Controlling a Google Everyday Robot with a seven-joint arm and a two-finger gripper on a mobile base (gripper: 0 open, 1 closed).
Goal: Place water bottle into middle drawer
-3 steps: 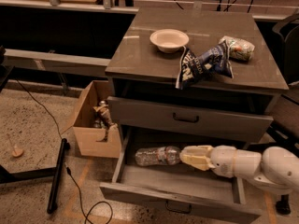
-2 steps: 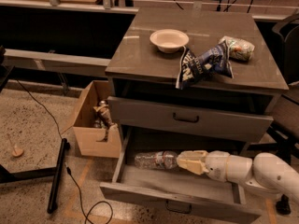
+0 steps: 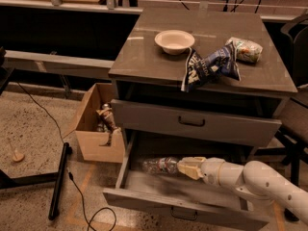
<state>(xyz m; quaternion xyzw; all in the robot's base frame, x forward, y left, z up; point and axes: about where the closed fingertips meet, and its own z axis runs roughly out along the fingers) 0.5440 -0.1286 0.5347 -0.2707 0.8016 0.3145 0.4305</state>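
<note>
At the centre of our view stands the grey cabinet (image 3: 144, 57), and we place everything else by it. Its middle drawer (image 3: 144, 200) is pulled well out at the cabinet's foot, while the drawer above (image 3: 154, 119) sits shut. From the cabinet's right side we see the white arm (image 3: 260, 179) reaching in over the open tray. Against the cabinet's left side sits a cardboard box (image 3: 98, 146). On the cabinet's top lie a dark blue snack bag (image 3: 209, 67), a pale bowl (image 3: 174, 41) and a foil packet (image 3: 245, 49). Over the tray the water bottle (image 3: 161, 165) lies level, its right end by the gripper (image 3: 183, 167), whose tan fingers are opening.
</note>
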